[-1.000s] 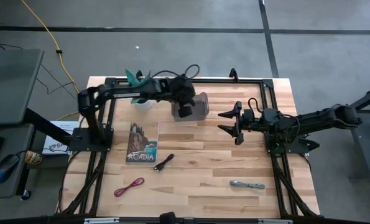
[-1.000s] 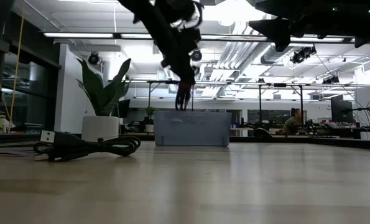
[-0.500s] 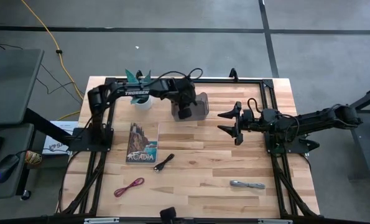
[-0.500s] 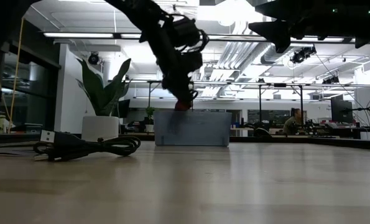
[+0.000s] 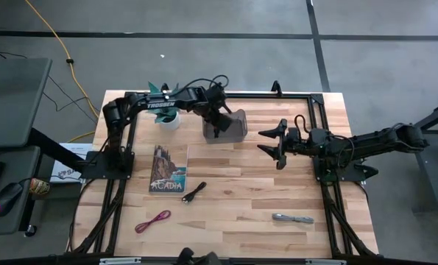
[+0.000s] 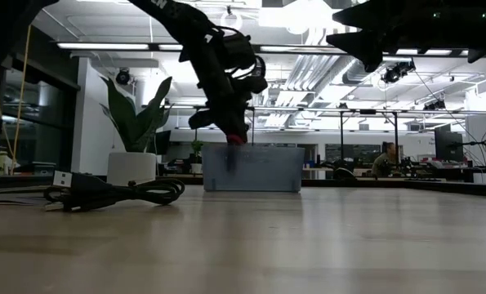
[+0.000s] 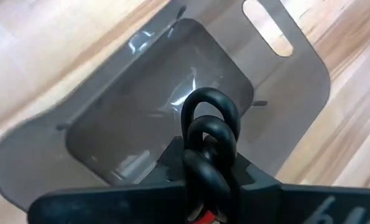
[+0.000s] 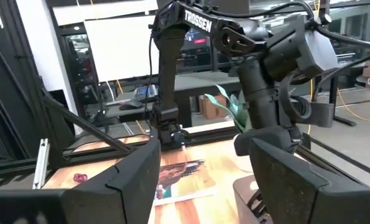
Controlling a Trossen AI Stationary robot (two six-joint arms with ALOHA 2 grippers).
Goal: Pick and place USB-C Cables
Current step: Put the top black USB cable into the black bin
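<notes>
We see the left end effector (image 5: pixel 217 126) grasping a red-and-black cable (image 7: pixel 208 158) over the bin (image 5: pixel 235 126); three cables (image 5: pixel 193 193) remain on the worktop (image 5: pixel 241 199).

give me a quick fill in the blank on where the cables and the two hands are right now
1. The left hand holds a looped cable over the grey ____.
2. The right hand hangs over bare table with its fingers ____.
3. The black cable lies just right of the ____.
4. The dark red cable lies ____ the front edge than the book.

Missing words: bin; open; book; nearer
</notes>
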